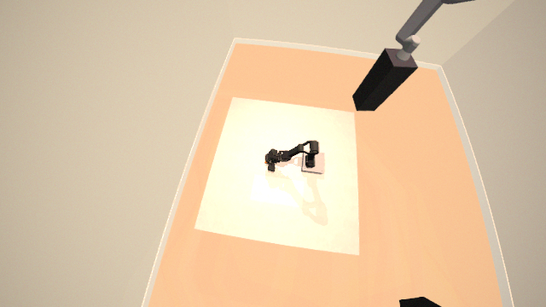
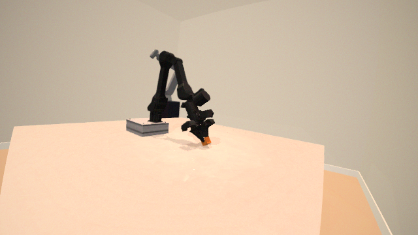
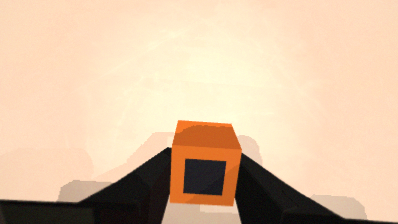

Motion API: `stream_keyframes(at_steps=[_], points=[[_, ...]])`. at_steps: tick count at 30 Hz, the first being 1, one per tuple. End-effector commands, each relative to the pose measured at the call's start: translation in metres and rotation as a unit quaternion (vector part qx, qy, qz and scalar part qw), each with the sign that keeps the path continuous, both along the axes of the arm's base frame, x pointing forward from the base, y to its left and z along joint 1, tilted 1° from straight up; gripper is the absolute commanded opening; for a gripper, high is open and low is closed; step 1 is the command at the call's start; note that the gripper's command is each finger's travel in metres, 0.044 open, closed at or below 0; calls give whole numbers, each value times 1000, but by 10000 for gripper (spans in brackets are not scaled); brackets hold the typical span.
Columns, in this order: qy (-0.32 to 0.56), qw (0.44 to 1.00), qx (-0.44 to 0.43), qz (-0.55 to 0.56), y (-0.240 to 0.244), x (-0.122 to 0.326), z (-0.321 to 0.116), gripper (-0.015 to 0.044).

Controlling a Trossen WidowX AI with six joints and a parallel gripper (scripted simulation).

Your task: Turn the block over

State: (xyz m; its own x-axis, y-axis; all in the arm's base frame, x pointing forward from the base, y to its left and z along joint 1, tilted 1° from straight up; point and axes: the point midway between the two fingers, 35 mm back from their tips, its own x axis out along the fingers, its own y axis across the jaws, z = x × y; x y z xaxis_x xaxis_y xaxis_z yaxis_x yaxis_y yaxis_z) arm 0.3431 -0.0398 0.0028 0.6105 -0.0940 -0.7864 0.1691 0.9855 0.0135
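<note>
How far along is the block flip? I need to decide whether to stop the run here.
Done: the gripper is shut on the orange block, its fingers on either side. In hand: the arm is tilted over, holding the block low over the table; the dark marked face points toward the wrist camera, not down. Left: finish turning, set it down, release.

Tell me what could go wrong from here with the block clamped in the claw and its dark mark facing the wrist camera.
1. The orange block sits at the claw fingertips; it may slip while turning.
2. The dark mark faces back toward the wrist, so releasing now would probably leave it not facing down.
3. The block hangs low over the table; further tilting may scrape it.
</note>
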Motion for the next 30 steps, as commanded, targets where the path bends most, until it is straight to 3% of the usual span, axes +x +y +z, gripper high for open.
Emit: stream_keyframes(at_steps=[1,30], points=[[-16,1000,-5,-2,-1,0,-11,0],[-199,979,-36,-6,1,-14,-19,0]])
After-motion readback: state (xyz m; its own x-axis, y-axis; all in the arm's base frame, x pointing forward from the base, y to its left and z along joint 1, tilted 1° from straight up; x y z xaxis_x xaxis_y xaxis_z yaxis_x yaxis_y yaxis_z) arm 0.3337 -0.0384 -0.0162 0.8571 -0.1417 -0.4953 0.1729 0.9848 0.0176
